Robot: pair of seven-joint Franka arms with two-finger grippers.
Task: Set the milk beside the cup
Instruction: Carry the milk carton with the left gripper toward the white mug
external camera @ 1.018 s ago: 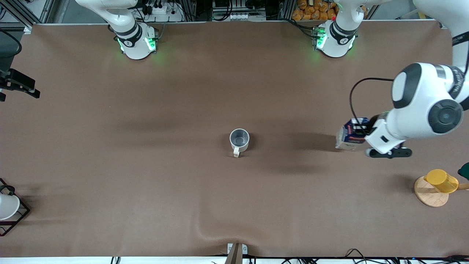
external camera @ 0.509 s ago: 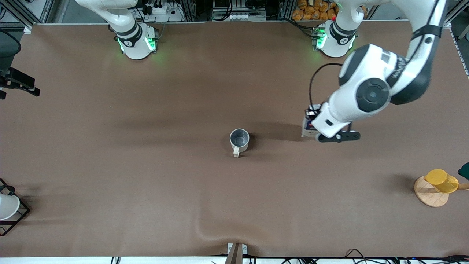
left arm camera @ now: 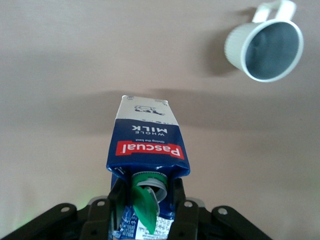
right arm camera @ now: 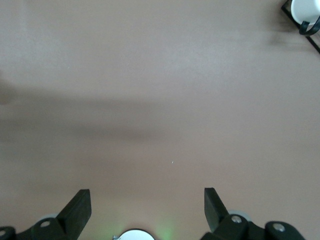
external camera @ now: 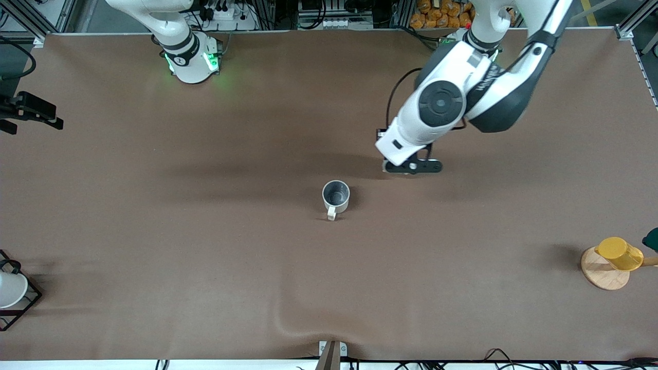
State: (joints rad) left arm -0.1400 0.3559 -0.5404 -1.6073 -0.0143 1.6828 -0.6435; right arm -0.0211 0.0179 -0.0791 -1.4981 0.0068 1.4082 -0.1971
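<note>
Milk (left arm camera: 148, 150) sits clamped in the left gripper (left arm camera: 146, 207), fingers pinching the carton at its gabled top just beside the green cap (left arm camera: 146, 200). The carton's long axis runs straight out from the fingers, base pointing down at the table (external camera: 205, 267), so it hangs upright and clear of the surface. In the front view the wrist hides the carton almost entirely.

Cup (external camera: 336, 196) stands upright mid-table, its handle turned toward the front camera. From the left gripper (external camera: 411, 166) it lies off toward the right arm's end of the table; the two are near but apart, nothing touching. The left wrist view confirms this: the cup (left arm camera: 264, 45) shows off to one side of the carried carton, with bare table between.

Judgement: the remaining move is a short carry toward the cup, then a straight lowering beside it, keeping the base clear of the mug wall.

Right gripper (right arm camera: 145, 205) waits over bare table, fingers spread wide, holding nothing.
</note>
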